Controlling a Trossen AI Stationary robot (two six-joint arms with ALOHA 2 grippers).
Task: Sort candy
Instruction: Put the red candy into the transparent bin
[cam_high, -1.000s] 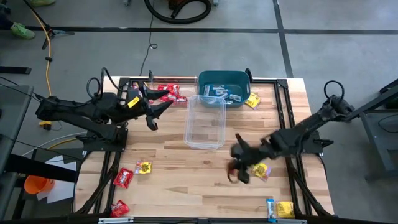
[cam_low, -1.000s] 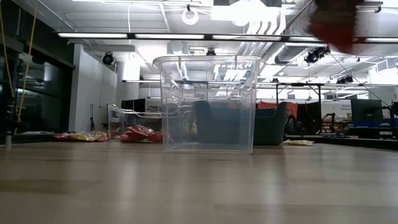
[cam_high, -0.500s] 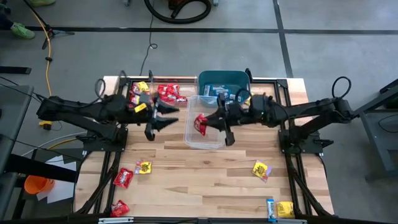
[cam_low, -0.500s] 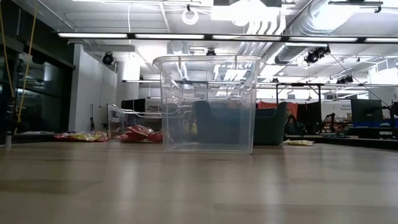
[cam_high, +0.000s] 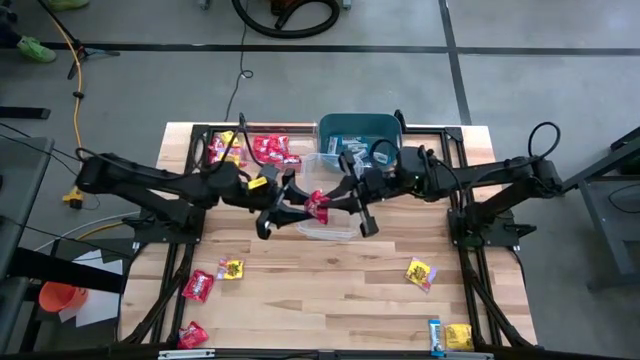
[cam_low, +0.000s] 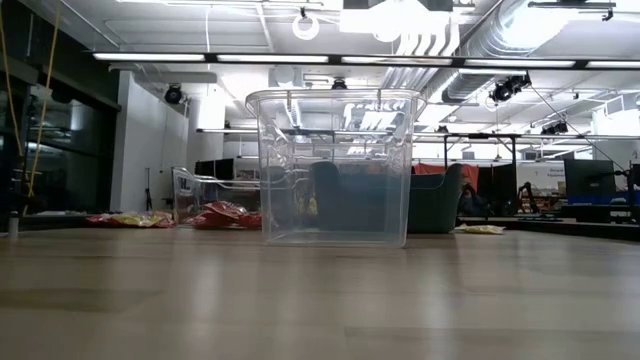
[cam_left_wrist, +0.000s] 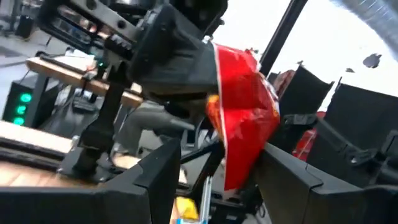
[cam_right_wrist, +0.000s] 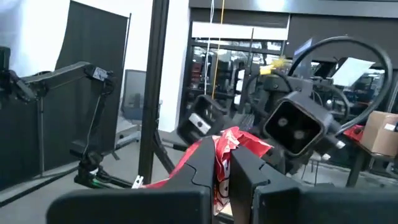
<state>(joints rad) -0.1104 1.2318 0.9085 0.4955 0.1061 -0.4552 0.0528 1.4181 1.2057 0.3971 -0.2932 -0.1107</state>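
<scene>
My right gripper (cam_high: 328, 198) hangs above the tall clear tub (cam_high: 330, 205) at mid table, shut on a red candy packet (cam_high: 318, 206). My left gripper (cam_high: 287, 208) is open just left of that packet. In the left wrist view its two fingers stand on either side of the packet's lower end (cam_left_wrist: 239, 177) without touching it. Loose candy lies flat on the table: red packets (cam_high: 198, 285), yellow ones (cam_high: 420, 272) and a light blue one (cam_high: 435, 335). Neither gripper shows in the low view, only the tub (cam_low: 335, 165). My right gripper pinches the red packet between its two fingers at its upper edge (cam_left_wrist: 217, 68). The fingers come level from the table's right. The packet is lifted clear and hangs below and beyond the fingertips (cam_right_wrist: 214, 165), over the tub's left part.
A teal bin (cam_high: 360, 135) with light blue packets stands at the far edge behind the tub. Red and yellow packets pile at the far left (cam_high: 262, 148), beside a low clear tub (cam_low: 205, 195). Black rails (cam_high: 465, 225) run along both table sides. Bare wood lies near.
My right gripper carried the red packet up from the near right of the table, toward the far left, and stopped above the clear tub. My left gripper moved right and slightly nearer, toward the tub, until its open fingers flanked the hanging packet.
</scene>
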